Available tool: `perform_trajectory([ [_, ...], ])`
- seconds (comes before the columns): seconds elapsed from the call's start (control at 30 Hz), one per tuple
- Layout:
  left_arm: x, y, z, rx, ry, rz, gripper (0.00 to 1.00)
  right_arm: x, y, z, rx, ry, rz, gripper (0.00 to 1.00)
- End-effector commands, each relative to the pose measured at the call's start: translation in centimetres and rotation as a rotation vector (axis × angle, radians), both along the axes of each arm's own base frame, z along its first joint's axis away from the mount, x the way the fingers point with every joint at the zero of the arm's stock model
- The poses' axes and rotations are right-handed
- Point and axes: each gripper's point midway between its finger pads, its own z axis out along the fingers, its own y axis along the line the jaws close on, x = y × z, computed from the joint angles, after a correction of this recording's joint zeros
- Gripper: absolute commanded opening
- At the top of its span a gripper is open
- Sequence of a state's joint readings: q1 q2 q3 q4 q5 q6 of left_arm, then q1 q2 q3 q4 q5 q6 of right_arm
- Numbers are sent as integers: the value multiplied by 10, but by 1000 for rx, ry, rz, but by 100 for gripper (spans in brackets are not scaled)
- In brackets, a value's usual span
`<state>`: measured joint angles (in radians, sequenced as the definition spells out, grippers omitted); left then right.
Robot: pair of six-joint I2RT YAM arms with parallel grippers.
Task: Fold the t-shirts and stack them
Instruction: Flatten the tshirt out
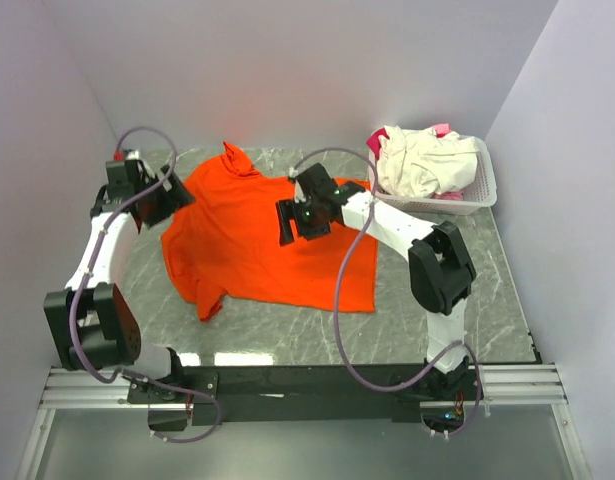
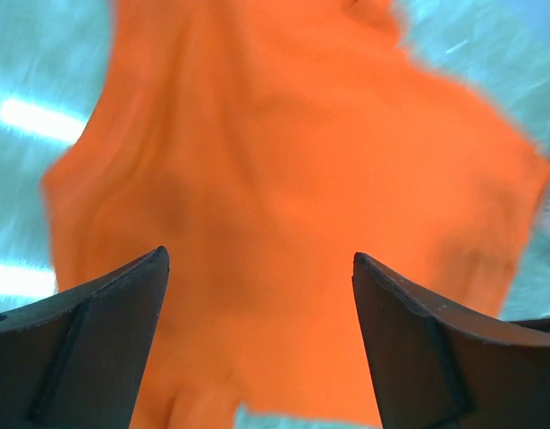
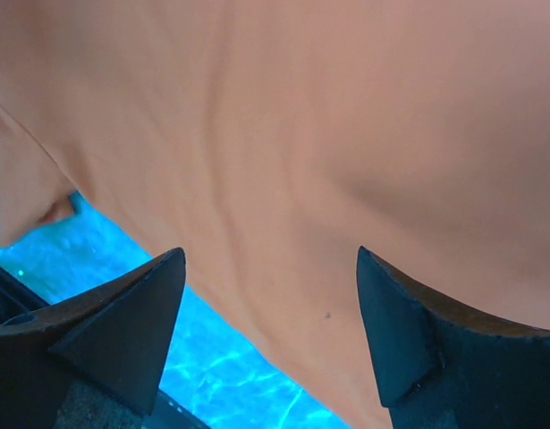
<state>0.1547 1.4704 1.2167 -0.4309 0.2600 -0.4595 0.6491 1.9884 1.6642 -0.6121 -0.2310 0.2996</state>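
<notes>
A large bright orange t-shirt lies spread and rumpled on the marble table, one sleeve pointing toward the near left. My left gripper hovers over its left edge, open, with only orange cloth below its fingers. Above the shirt's upper right part hangs my right gripper, also open and holding nothing; its view shows the shirt and its hem against the table. Cream-white t-shirts and a bit of pink cloth are piled in the basket.
A white slatted plastic basket stands at the back right of the marble table. Walls close in on the left, back and right. The arm bases sit on a rail at the near edge.
</notes>
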Motion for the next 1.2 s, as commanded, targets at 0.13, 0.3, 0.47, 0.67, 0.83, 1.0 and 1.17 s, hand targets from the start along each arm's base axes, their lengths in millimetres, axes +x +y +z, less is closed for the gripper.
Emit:
perform_trajectory([
  [0.13,-92,19,-65,30,260,134,82,-35,-23,-5,21,32,-123,83],
  [0.3,-119,22,-69,1,288,185,72,-53,-39,-14,-2,58,-173,83],
  [0.47,-129,19,-84,-35,350,207,67,-64,-56,-18,-29,62,-232,83],
  [0.67,-149,19,-104,-71,403,312,67,-81,-90,-35,-118,71,-321,83],
  [0.83,-157,23,-107,-75,385,388,65,-88,-126,-40,-180,61,-428,83],
  [1.0,-160,26,-111,-78,384,435,59,-94,-147,-45,-216,76,-475,83],
  [1.17,-159,25,-127,-99,417,460,57,-94,-159,-43,-232,83,-510,83],
])
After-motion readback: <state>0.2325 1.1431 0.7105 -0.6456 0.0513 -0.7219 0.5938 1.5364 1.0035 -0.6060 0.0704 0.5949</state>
